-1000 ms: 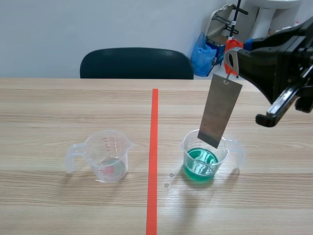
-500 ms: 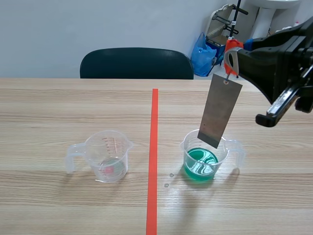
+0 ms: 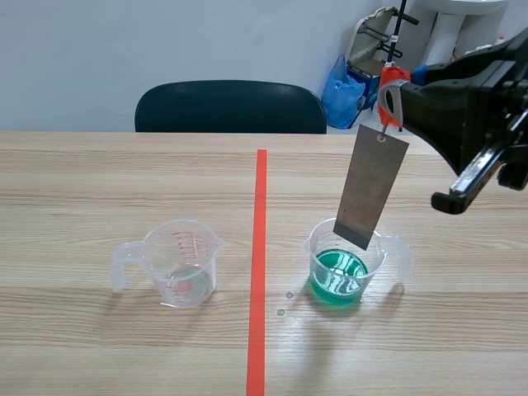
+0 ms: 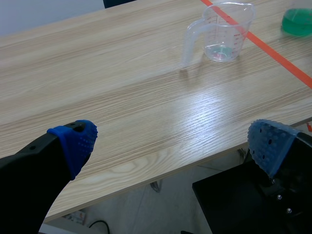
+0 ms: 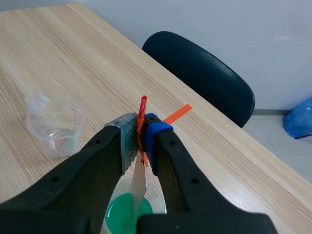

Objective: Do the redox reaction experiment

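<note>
Overall, in the scene view we find the right gripper (image 3: 391, 92) clamped on an orange clip (image 3: 388, 81). The metal plate (image 3: 371, 188) hangs tilted from the clip, its lower end over the mouth of the green-liquid cup (image 3: 340, 272). Nothing has shifted since a second ago. Bare table (image 3: 99, 181) surrounds the clear cup (image 3: 183, 262).

Left wrist view: the left gripper (image 4: 170, 144) hangs at the table's near edge, fingers wide apart and holding nothing.

Right wrist view: both pads pinch the clip.
</note>
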